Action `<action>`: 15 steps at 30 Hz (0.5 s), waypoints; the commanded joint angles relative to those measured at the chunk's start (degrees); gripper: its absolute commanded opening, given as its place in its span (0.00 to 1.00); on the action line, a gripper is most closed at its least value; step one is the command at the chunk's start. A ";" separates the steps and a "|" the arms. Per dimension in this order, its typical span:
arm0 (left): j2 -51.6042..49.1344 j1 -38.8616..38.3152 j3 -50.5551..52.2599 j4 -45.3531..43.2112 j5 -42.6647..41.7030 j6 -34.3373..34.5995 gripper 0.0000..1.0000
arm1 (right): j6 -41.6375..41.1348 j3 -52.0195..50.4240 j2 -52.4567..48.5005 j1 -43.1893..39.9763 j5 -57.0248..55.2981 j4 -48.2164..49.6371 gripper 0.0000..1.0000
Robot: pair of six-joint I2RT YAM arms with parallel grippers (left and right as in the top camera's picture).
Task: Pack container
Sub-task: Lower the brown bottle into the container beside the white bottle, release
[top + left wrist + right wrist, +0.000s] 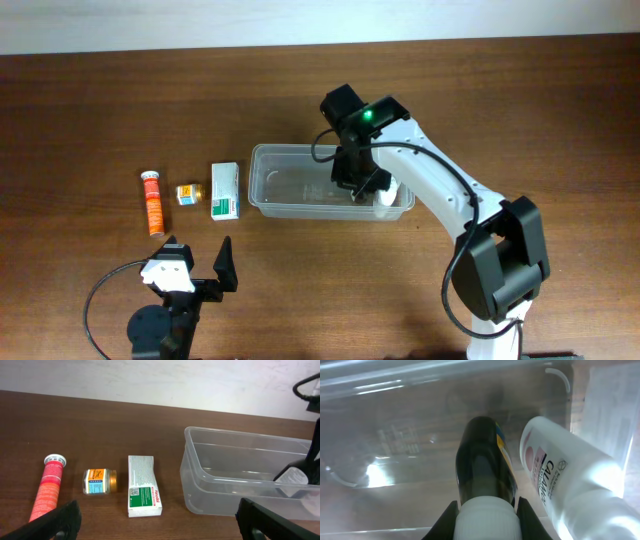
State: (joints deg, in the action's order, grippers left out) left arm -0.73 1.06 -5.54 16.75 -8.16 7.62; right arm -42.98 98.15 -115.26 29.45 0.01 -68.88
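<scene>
The clear plastic container (290, 185) sits mid-table; it also shows in the left wrist view (235, 472) and its floor in the right wrist view (395, 445). My right gripper (358, 180) reaches into its right end, shut on the white cap of a dark bottle (482, 462). A white bottle (555, 475) lies inside beside it, also seen from overhead (388, 200). My left gripper (198, 268) is open and empty near the front edge, apart from everything. A white-and-green carton (225, 190), a small jar (188, 194) and an orange tube (152, 203) lie left of the container.
The right arm's cable and elbow (500, 240) hang over the table's right side. In the left wrist view the carton (143, 492), jar (99, 481) and tube (49, 487) lie in a row on the brown wood.
</scene>
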 commanded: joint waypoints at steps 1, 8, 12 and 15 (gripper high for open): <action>0.37 -0.26 0.24 -0.02 0.07 0.50 1.00 | -2.16 -1.29 0.44 0.07 -0.85 0.70 0.05; 0.37 -0.26 0.24 -0.04 0.07 0.50 1.00 | -2.12 -1.73 0.46 0.15 0.81 -0.59 0.22; 0.37 -0.26 0.24 -0.04 0.07 0.50 1.00 | -2.10 -1.73 0.46 0.15 1.11 -2.10 0.22; 0.37 -0.26 0.24 -0.04 0.07 0.50 1.00 | -2.10 -1.73 0.57 0.15 2.23 -2.40 0.36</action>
State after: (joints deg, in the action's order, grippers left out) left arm -0.73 1.08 -5.54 16.75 -8.16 7.62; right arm -44.80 96.55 -115.26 29.45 1.15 -71.02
